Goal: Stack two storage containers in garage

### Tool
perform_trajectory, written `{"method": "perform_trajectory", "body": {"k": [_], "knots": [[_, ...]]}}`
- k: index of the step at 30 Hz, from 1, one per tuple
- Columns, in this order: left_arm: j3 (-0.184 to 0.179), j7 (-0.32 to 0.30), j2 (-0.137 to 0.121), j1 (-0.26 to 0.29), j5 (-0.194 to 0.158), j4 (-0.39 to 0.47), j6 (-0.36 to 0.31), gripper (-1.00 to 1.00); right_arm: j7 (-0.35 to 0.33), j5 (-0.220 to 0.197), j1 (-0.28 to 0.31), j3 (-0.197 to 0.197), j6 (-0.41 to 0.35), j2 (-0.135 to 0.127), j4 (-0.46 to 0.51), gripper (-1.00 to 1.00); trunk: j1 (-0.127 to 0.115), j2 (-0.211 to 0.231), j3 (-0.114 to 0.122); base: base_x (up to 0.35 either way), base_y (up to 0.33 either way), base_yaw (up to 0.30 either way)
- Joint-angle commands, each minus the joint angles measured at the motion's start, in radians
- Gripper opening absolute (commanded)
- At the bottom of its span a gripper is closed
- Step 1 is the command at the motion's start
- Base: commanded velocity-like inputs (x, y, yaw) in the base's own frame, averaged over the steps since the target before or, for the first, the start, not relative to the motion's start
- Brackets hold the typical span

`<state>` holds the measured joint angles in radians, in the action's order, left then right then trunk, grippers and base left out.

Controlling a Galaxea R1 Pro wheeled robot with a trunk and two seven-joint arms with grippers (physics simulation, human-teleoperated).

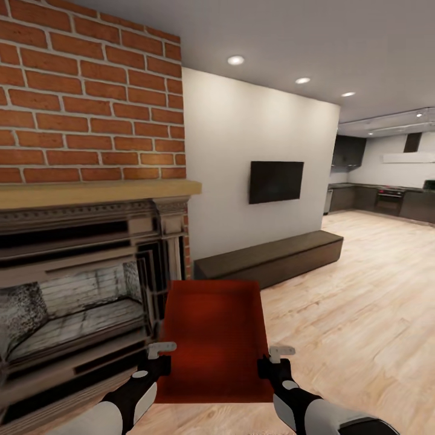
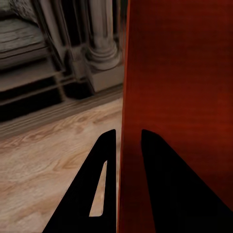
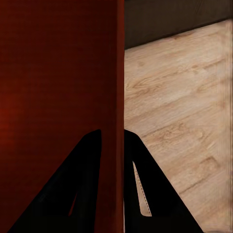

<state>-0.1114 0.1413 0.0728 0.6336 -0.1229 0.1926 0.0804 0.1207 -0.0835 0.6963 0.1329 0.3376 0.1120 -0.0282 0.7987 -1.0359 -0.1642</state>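
I hold one red-orange storage container [image 1: 214, 338] in front of me above the light wood floor of the living room. My left gripper [image 1: 162, 357] is shut on its left wall, and the left wrist view shows that wall [image 2: 124, 97] running between the black fingers [image 2: 97, 179]. My right gripper [image 1: 270, 361] is shut on the right wall [image 3: 119, 97], one black finger [image 3: 141, 184] on each side. The bin's open top faces me and it looks empty.
A red brick fireplace [image 1: 90, 254] with a pale mantel stands close on the left. A black TV [image 1: 276, 181] hangs on the white wall above a long dark low cabinet [image 1: 272, 257]. Wood-plank floor [image 1: 362, 302] stretches right toward a dark kitchen [image 1: 386, 196].
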Motion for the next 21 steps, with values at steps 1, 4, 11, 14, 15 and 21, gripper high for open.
{"method": "perform_trajectory", "body": {"k": [1,4,11,14,15,21], "knots": [[0.012,0.017,-0.018,0.001,-0.004,-0.001,0.004,-1.0,0.005,-0.032,0.002,-0.007,0.009,-0.001,-0.002,-1.0,0.0,-0.001,-0.001,0.0,0.0,-0.282],[0.012,0.017,-0.018,0.001,-0.004,-0.001,0.004,-1.0,0.005,-0.032,0.002,-0.007,0.009,-0.001,-0.002,-1.0,0.0,-0.001,-0.001,0.0,0.0,-0.282],[0.012,0.017,-0.018,0.001,-0.004,-0.001,0.004,-1.0,0.005,-0.032,0.002,-0.007,0.009,-0.001,-0.002,-1.0,0.0,-0.001,-0.001,0.0,0.0,-0.282],[0.012,0.017,-0.018,0.0,-0.004,-0.001,0.004,-1.0,0.005,-0.032,0.002,-0.007,0.009,-0.001,-0.002,-1.0,0.0,-0.001,-0.001,0.0,0.0,-0.282],[0.012,0.017,-0.018,0.0,-0.004,-0.001,0.004,-1.0,0.005,-0.032,0.002,-0.007,0.009,-0.001,-0.002,-1.0,0.0,-0.001,-0.001,0.0,0.0,-0.282],[0.012,0.017,-0.018,0.0,-0.004,-0.001,0.004,-1.0,0.005,-0.032,0.002,-0.007,0.009,-0.001,-0.002,-1.0,0.0,-0.001,-0.001,0.0,0.0,-0.282]]}}
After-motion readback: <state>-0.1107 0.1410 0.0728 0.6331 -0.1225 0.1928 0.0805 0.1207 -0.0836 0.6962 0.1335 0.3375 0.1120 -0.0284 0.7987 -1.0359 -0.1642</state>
